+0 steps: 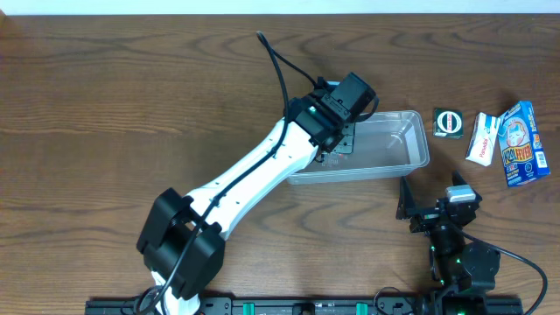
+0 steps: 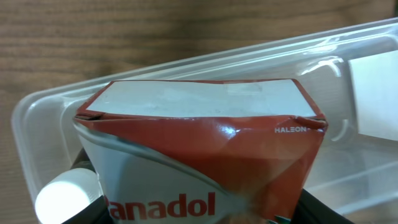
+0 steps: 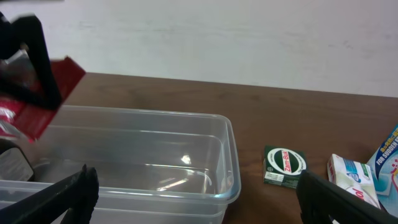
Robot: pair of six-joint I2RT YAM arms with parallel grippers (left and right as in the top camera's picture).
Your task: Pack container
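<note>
The clear plastic container (image 1: 413, 147) lies right of the table's centre. My left gripper (image 1: 337, 144) hangs over its left end, shut on a red and white Panadol box (image 2: 205, 143). In the left wrist view the box is over the container (image 2: 348, 50), with my left gripper (image 2: 202, 214) gripping its sides. A white round bottle cap (image 2: 65, 196) shows beside the box. My right gripper (image 1: 433, 201) is open and empty, in front of the container's right end. From the right wrist view (image 3: 199, 205) I see the container (image 3: 155, 155) and the red box (image 3: 56, 87).
Right of the container lie a green Zam-Buk box (image 1: 449, 122) (image 3: 284, 167), a white box (image 1: 482, 138) (image 3: 351, 174) and a blue Cool Fever box (image 1: 522, 144) (image 3: 388, 162). The left arm crosses the table diagonally from the front left.
</note>
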